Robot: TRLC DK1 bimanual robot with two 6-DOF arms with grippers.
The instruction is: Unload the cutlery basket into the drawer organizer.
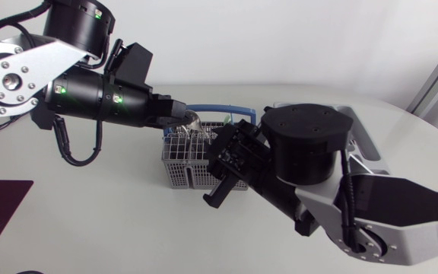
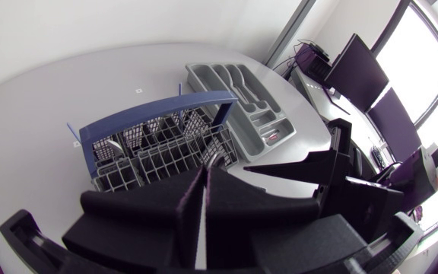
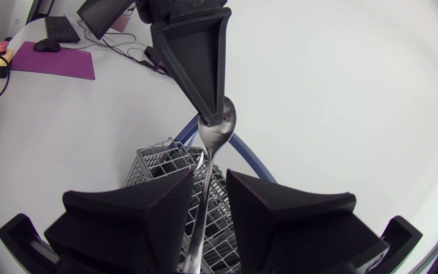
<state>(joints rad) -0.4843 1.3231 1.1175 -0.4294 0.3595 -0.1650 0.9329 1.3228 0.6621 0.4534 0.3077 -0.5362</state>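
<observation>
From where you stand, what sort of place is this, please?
Probably a robot test bench staged for a kitchen chore, not a real kitchen: a white table carries a wire cutlery basket and a grey drawer organizer, and my left pincer holds a spoon over the basket.

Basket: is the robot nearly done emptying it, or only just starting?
Well along, it seems. Done: some cutlery already lies in the organizer. In hand: the left tool pinches a spoon by its bowl above the basket, with the handle hanging between the right tool's open fingers. Left: that spoon must reach the organizer, then whatever else the basket holds, which I cannot make out.
</observation>
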